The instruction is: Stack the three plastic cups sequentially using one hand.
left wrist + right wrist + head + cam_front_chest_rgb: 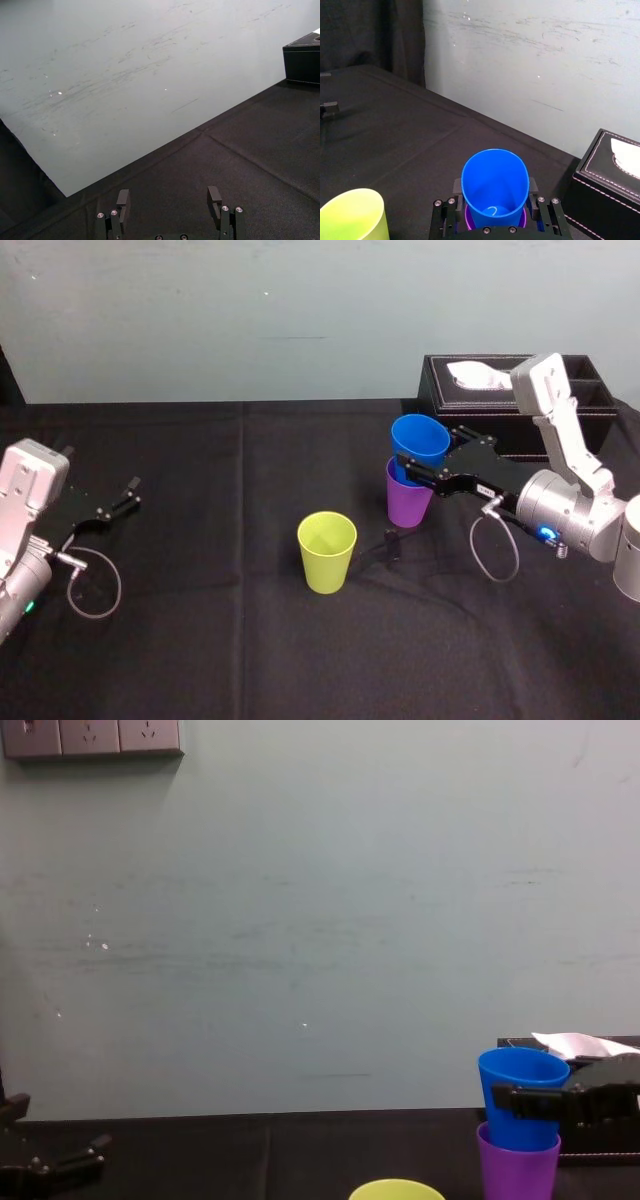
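The left gripper (125,494) hovered at the table's left edge, its fingers spread apart and empty. Near the middle of the black cloth-covered table (200,640) stood the yellow-green tapered plastic cup (327,553), upright and alone. Just right of it and farther back stood the purple tapered plastic cup (408,505), with the blue tapered plastic cup (420,443) nested partway inside. The right gripper (428,455) clasped the blue cup's sides, near the black rectangular tissue box (600,415).
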